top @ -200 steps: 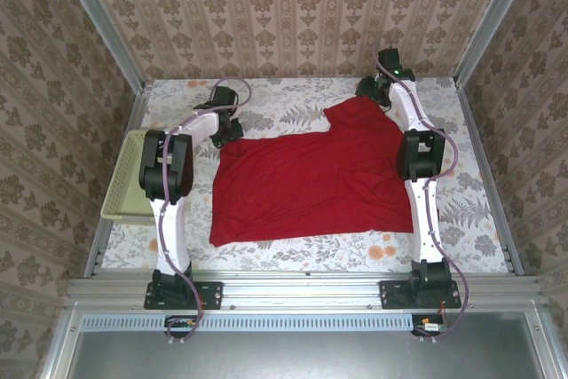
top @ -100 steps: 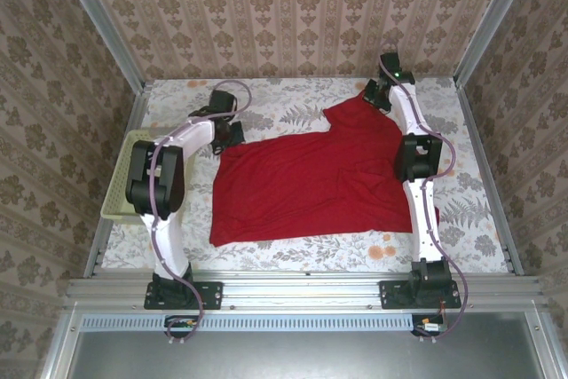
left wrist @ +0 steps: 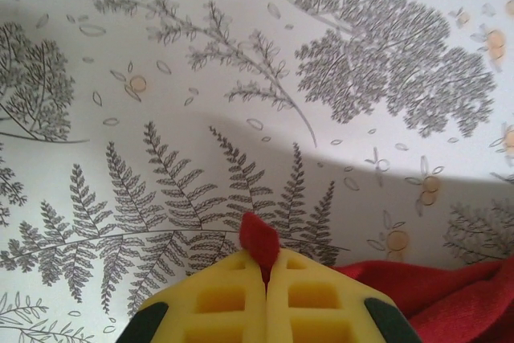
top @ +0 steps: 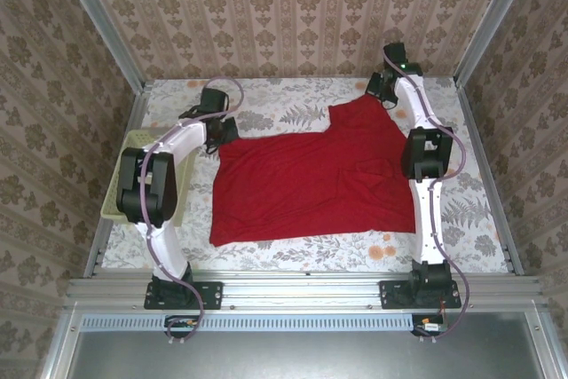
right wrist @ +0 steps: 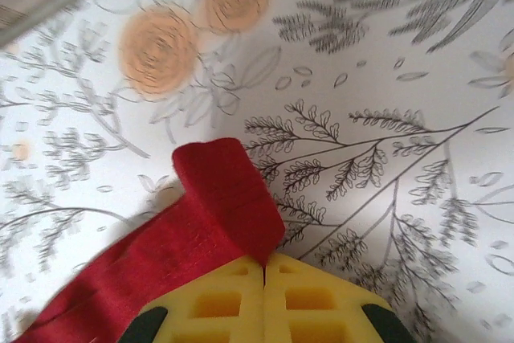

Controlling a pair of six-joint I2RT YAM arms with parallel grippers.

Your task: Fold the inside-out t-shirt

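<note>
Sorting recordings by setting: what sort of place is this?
Probably a robot test cell dressed as a home: wallpapered walls in a metal frame, a floral-clothed table, a red t-shirt laid out.

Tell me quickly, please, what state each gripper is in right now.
Left gripper: shut on the t-shirt.
Right gripper: shut on the t-shirt.

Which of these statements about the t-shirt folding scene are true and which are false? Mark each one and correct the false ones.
1. The red t-shirt lies spread on the floral table cover. True.
2. The left jaws stand open above the cloth. False: they are shut on a small pinch of red cloth.
3. The right jaws are shut on a red edge of the shirt. True.
4. The pale green basket sits on the shirt. False: it stands at the table's left edge, apart from the shirt.
</note>
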